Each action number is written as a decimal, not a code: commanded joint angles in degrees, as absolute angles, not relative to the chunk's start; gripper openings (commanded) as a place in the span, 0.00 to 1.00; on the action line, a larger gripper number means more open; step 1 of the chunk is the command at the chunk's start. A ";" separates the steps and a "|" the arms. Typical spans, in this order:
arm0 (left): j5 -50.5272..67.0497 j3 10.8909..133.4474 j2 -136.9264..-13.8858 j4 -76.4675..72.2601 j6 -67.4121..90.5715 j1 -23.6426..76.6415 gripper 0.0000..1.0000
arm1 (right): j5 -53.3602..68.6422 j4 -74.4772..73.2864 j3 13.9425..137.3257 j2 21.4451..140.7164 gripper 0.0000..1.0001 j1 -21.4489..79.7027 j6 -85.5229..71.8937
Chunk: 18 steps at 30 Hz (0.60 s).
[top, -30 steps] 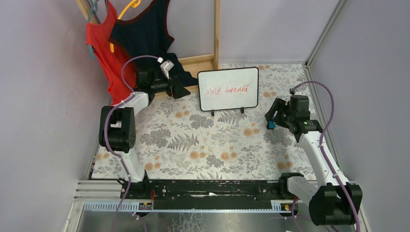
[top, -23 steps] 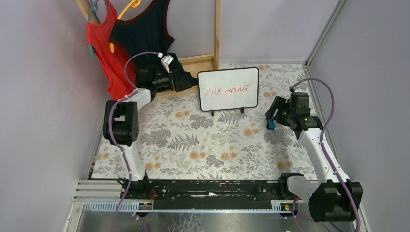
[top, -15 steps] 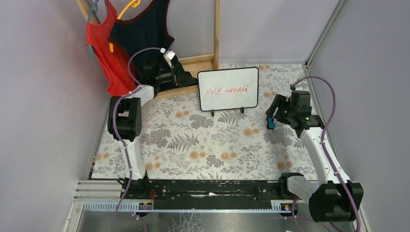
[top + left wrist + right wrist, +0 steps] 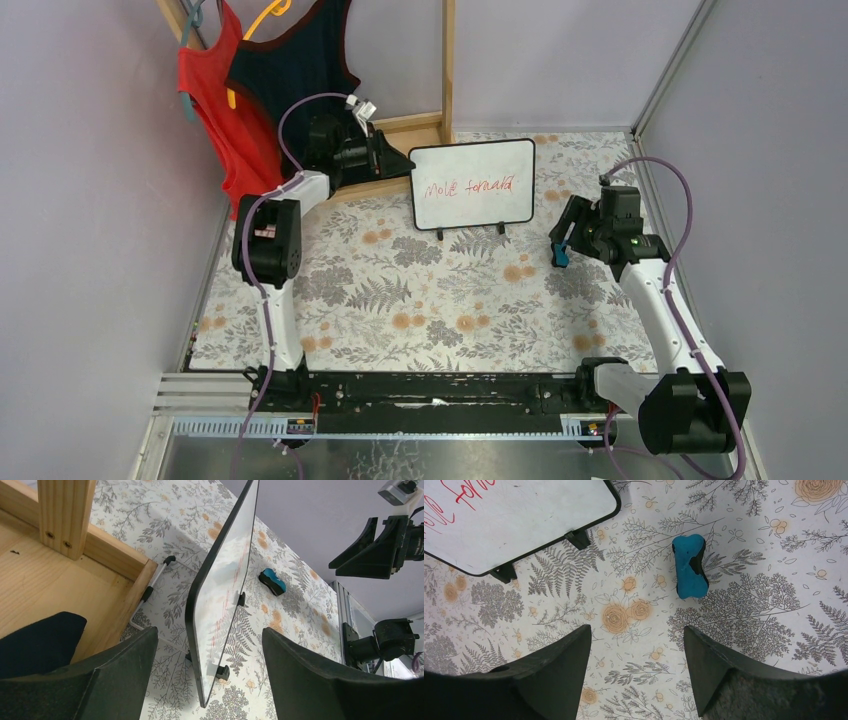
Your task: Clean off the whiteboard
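The whiteboard [image 4: 472, 185] stands upright on two black feet at the back middle of the table, with red handwriting on it. My left gripper [image 4: 400, 162] is open at the board's left edge. In the left wrist view its jaws [image 4: 210, 630] stand either side of the edge of the whiteboard [image 4: 220, 580] without touching it. A blue eraser [image 4: 561, 258] lies on the table right of the board. My right gripper [image 4: 562, 236] is open and empty above it. The right wrist view shows the gripper [image 4: 636, 627] short of the eraser [image 4: 690, 572], with the whiteboard [image 4: 514, 520] at the upper left.
A wooden rack [image 4: 447, 70] stands behind the board, with a red top [image 4: 215, 100] and a dark top [image 4: 300, 70] hanging from it. Its wooden base [image 4: 50, 580] lies just behind my left gripper. Grey walls close in both sides.
My left arm has swung right, and its gripper has come from beside the dark top to the board's left edge. The right gripper has barely moved.
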<state>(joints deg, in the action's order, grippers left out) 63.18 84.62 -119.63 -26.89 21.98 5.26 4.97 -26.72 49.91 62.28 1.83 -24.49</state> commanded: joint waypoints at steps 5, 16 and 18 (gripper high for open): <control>63.71 86.44 -121.30 -26.20 20.82 6.91 0.73 | 3.78 -26.62 53.38 63.08 0.75 2.02 -24.83; 63.56 88.02 -122.56 -25.78 21.02 8.23 0.69 | 3.97 -26.29 52.35 63.19 0.75 2.02 -25.04; 63.55 88.26 -122.76 -25.62 21.07 8.42 0.67 | 4.10 -26.20 52.14 63.04 0.75 2.02 -25.13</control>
